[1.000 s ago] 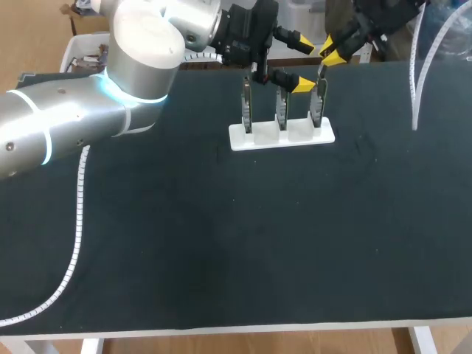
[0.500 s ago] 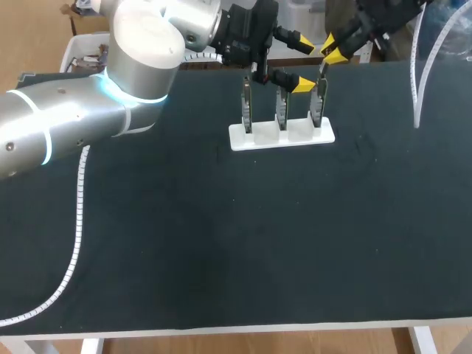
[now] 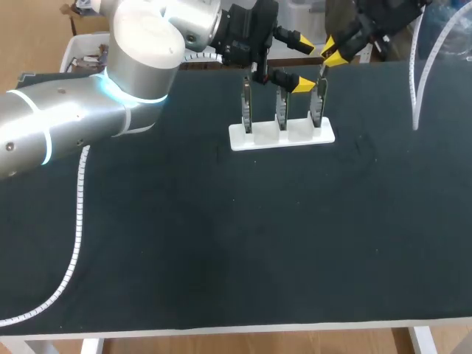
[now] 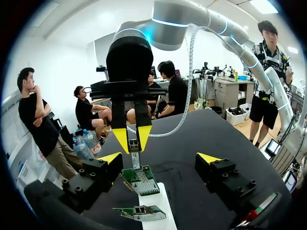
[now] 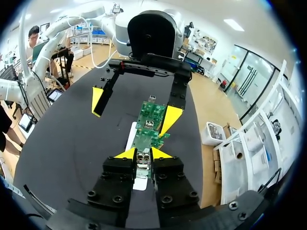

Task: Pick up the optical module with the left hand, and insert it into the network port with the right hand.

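Hardly anything has shifted: the right gripper (image 3: 334, 51) has nudged very slightly above the right-hand board, and the left arm has stayed where it was.

The pick-up looks done and the module has already passed to the right side. The right fingers are pinched close together on the optical module (image 5: 143, 162), one yellow tip on each side of it. They hold it end-down directly over the board at the right end of the white holder (image 3: 280, 137). In the left wrist view the module reaches down to that board's top edge. I cannot tell whether it has entered the network port. What is left, as I judge it, is to seat it fully and let go.

The left gripper (image 3: 303, 65) hangs with its fingers spread wide and holds nothing. It is at the far side of the boards, with one tip near the right-hand board.

By count there is one module and one holder on the bench (image 3: 221, 236). Three circuit boards (image 3: 281, 108) stand upright in the holder in a row. Two arms are at work.
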{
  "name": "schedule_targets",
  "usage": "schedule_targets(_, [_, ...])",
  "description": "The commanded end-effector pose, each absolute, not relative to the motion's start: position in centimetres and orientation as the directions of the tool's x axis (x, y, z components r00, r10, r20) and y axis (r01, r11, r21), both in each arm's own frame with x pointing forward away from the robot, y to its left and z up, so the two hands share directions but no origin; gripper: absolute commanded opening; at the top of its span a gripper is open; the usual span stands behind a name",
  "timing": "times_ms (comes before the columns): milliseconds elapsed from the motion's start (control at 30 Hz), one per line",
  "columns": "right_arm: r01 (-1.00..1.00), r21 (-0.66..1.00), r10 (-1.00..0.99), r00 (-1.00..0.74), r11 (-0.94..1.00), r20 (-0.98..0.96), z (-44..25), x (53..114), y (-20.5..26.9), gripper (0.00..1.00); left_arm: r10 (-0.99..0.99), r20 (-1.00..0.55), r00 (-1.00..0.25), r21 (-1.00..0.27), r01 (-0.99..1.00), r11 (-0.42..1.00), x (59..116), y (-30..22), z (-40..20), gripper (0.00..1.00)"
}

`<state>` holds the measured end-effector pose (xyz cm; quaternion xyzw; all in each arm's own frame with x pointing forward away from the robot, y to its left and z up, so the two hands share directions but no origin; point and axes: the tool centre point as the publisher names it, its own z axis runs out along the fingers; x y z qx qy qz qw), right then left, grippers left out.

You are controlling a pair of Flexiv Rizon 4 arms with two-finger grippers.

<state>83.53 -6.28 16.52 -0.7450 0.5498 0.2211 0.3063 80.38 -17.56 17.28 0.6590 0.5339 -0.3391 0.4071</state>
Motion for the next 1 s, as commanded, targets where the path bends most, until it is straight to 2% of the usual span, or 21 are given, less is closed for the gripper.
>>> schedule_targets(33, [-0.956,-0.214,-0.684,0.294,-0.203,-0.667,16.4,83.3,-6.5,0.0,0.431,-0.88,0.199,0.174,0.98,-0.098,80.4,-17.6,17.4,1.0])
schedule_targets(1000, [-0.959,-0.187,-0.692,0.282,-0.211,-0.664,15.1,83.1,-6.7,0.0,0.431,-0.88,0.199,0.174,0.98,-0.098,80.4,-17.6,17.4,1.0])
